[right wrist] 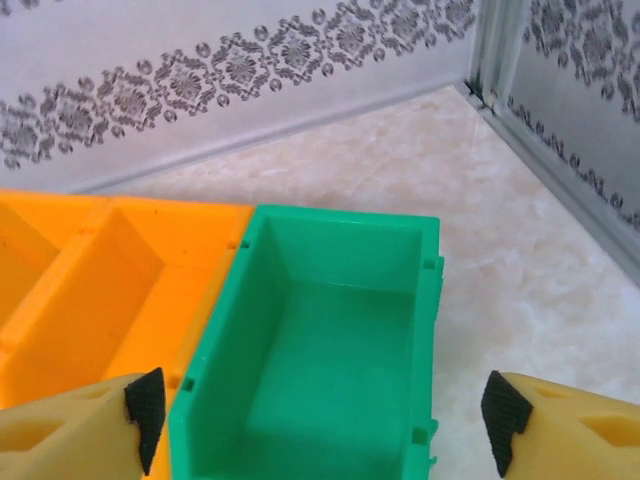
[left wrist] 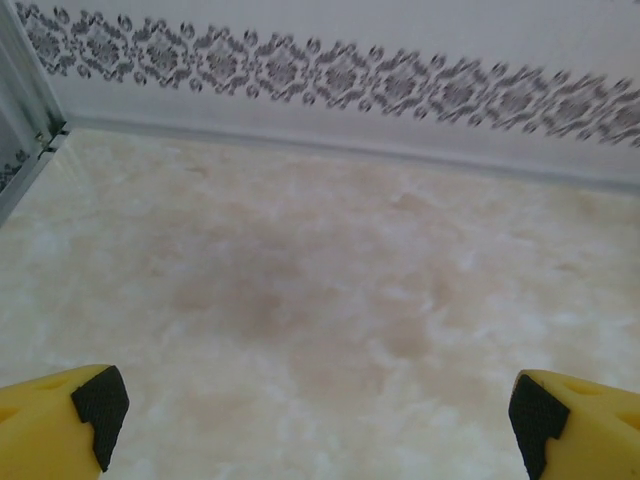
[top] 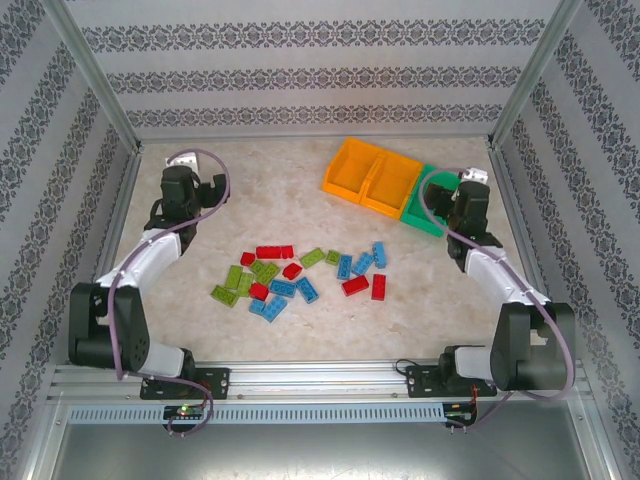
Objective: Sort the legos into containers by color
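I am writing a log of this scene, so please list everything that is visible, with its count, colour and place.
legos: about twenty; red, blue, light green; scattered at the table centre
orange bins: two; orange; side by side, far right
green bin: one; green; right end of the row, against an orange bin
table: one; beige marbled
walls: white with grey ornament bands; around the table
left claw: one; yellow, black pads; open over bare table
right claw: one; yellow, black pads; open over the green bin
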